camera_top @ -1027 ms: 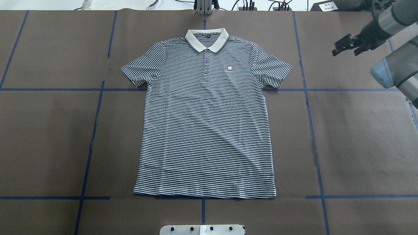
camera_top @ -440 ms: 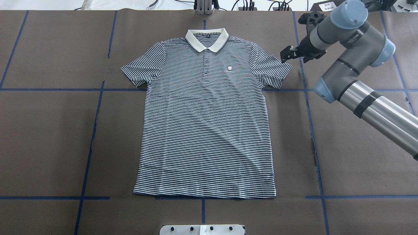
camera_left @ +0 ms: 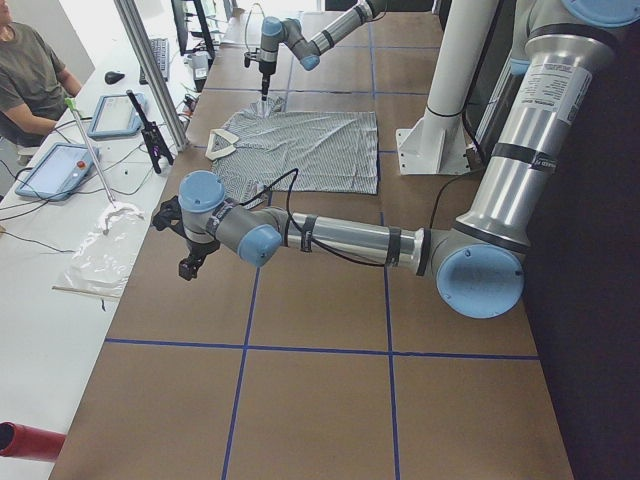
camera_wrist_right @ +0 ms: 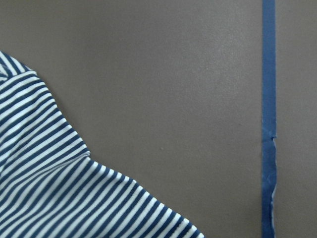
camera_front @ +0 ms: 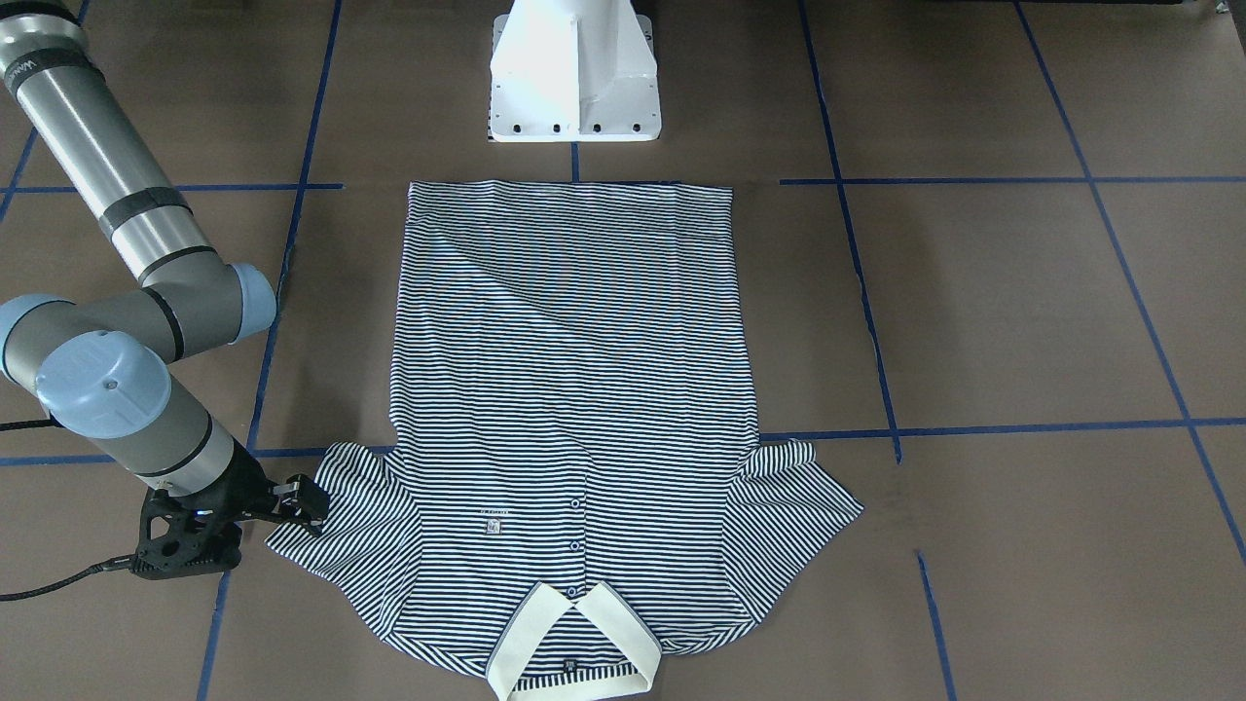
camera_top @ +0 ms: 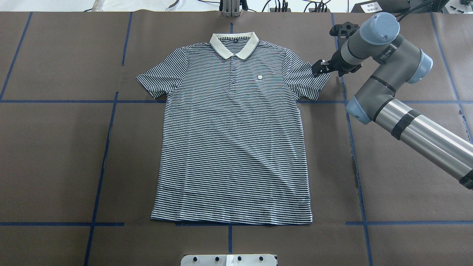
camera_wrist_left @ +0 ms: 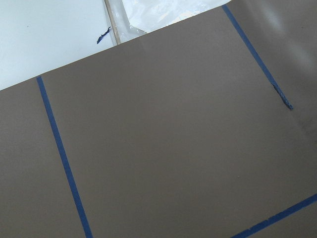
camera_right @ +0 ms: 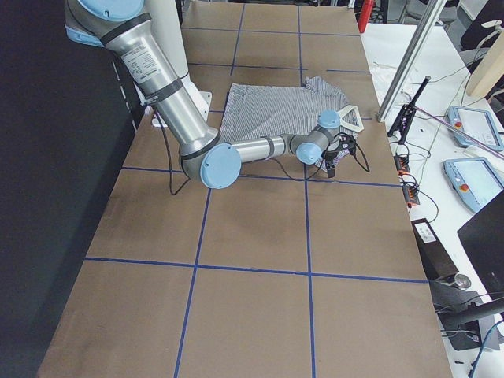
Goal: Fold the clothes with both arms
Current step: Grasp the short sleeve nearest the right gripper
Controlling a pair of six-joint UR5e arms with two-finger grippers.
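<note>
The striped polo shirt (camera_top: pixel 232 140) lies flat and face up on the brown table cover, collar at the far side; it also shows in the front view (camera_front: pixel 574 389). My right gripper (camera_top: pixel 318 68) hovers at the outer edge of the sleeve on my right and looks open and empty; in the front view (camera_front: pixel 304 501) its fingertips are right at the sleeve hem. The right wrist view shows only that sleeve's edge (camera_wrist_right: pixel 49 188). My left gripper (camera_left: pixel 190 266) shows only in the exterior left view, far from the shirt, near the table's left end; it is empty, but I cannot tell whether it is open.
The white pedestal (camera_front: pixel 574 78) stands at the shirt's hem side. Blue tape lines (camera_top: pixel 347 111) cross the cover. A side table with tablets (camera_left: pixel 60 170), a black stand (camera_left: pixel 150 130) and a seated person (camera_left: pixel 30 70) lies beyond the collar side.
My right arm has swung in from the far right. Its gripper has moved left and a little down to the edge of the shirt's sleeve. The shirt has not moved.
</note>
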